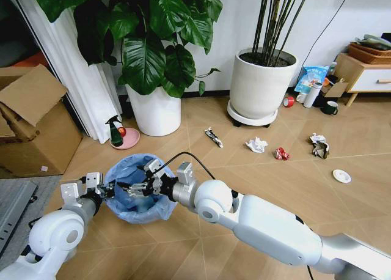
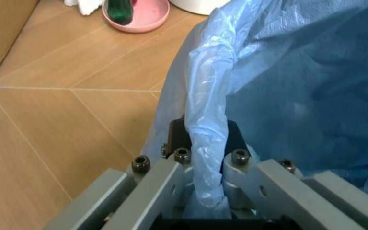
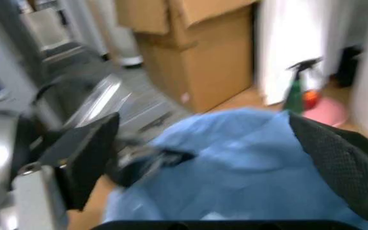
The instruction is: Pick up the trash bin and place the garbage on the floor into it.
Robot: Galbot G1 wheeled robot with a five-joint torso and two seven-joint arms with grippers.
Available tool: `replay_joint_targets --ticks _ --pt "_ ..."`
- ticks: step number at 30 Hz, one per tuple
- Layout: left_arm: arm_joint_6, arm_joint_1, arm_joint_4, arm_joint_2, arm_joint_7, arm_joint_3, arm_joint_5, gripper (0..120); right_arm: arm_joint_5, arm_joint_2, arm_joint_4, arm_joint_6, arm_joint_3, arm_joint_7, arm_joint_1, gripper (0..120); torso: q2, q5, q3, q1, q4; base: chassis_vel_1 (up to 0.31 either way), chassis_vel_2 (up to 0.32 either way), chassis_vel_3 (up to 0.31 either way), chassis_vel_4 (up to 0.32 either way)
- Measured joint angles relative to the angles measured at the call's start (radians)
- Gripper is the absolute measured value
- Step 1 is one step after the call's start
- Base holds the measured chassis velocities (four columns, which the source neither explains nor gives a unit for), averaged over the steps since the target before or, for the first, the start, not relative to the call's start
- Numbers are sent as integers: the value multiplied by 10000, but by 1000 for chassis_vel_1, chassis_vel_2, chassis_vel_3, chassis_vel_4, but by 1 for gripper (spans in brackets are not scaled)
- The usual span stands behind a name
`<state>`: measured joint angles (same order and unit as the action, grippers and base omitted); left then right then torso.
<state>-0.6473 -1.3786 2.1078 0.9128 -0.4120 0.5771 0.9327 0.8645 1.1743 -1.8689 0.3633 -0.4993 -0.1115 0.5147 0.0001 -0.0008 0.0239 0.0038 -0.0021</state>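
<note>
The right gripper (image 1: 131,188) hangs over the open mouth of the trash bin (image 1: 139,210), its fingers (image 3: 88,158) spread apart with nothing between them. The left gripper (image 2: 204,182) is clamped on the bin's rim at the nine o'clock side, the light blue bag (image 2: 286,86) pinched between its two pads.

In the head view the bin sits at about seven o'clock, on the parquet floor (image 1: 269,176). The garbage lies scattered toward two and three o'clock: a black-and-white wrapper (image 1: 213,137), a crumpled white paper wad (image 1: 257,145), a red crushed scrap (image 1: 281,153), a darker crumpled piece (image 1: 319,146) and a small white round lid (image 1: 341,176) farthest out.

A green spray bottle (image 1: 114,131) stands on a pink dish (image 1: 127,139) at eleven o'clock from the bin, near a white plant pot (image 1: 157,112). A cardboard box (image 1: 33,127) sits at nine o'clock.
</note>
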Motion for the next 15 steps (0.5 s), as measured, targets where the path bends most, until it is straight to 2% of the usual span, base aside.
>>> replay_joint_targets --ticks 3,11,15 --pt "11 -105 94 6 0 84 -16 0 -335 -168 -56 132 626 -271 234 100 0 1 1 0 1 0 0 0 0" --pt "102 -358 173 81 69 466 -183 0 -1216 -1801 -290 165 3225 -391 1666 100 0 4 0 0 -3 0 0 0 0" --pt "134 -368 151 130 97 522 -247 0 -1637 -2191 -294 97 4255 -214 2655 100 0 3 0 0 -3 0 0 0 0"
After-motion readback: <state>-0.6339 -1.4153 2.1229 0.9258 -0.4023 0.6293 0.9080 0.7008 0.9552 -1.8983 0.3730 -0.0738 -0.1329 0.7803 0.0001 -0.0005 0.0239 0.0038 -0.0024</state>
